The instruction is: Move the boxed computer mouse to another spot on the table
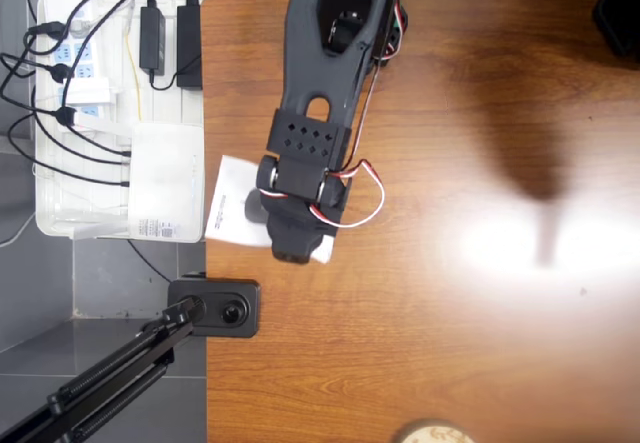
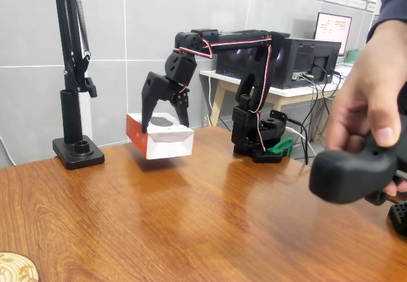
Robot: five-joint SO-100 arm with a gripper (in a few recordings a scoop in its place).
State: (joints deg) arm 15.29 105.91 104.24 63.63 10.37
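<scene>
Fingers (image 2: 164, 118) clamped on white boxed computer mouse (image 2: 162, 139), orange-red side edge, lifted tilted above glossy brown table (image 2: 191, 218)

Print on the tray's white box (image 1: 160, 226) seems illegible.

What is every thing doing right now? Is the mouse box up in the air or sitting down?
boxed computer mouse: lifted off the table, tilted, held.
gripper: shut on the box, fingers pointing down.
table: bare and glossy under the box.
black camera stand: upright at the table's edge.
</scene>
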